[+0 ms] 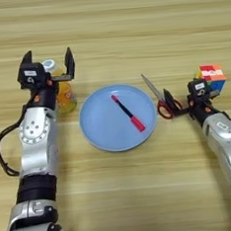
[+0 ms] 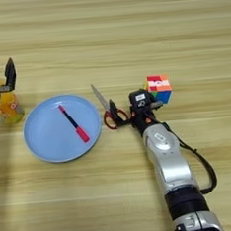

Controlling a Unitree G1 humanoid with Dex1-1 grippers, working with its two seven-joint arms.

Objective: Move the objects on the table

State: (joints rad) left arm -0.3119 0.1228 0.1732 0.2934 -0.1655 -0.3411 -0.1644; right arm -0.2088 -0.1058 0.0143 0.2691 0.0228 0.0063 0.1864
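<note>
While the light-blue plate [image 1: 118, 118] sits in the middle of the wooden table [image 1: 129, 22], the action is out on both flanks. Over at the left of the frame, the left gripper [image 1: 48, 64] stands with its two black fingers spread wide apart, one on each side of the white cap of the orange-juice bottle [image 1: 62, 92]. The fingers straddle the bottle's top but do not look closed on it, and the bottle stands upright just off the plate's left rim.

On the plate itself lies the red-and-black pen [image 1: 127, 113], slanting from upper left to lower right, its thicker red end toward the lower right.

Right of the plate, the red-handled scissors [image 2: 111, 113] rest on the wood, blades pointing toward the upper left, red loops toward the lower right. The right gripper [image 2: 121, 116] is right at those handles, one black finger showing over the loops; it is open, not clamped on them.

Just beyond that wrist, toward the upper right, sits the multicoloured puzzle cube [image 2: 159, 88], close beside the arm, on the table.
</note>
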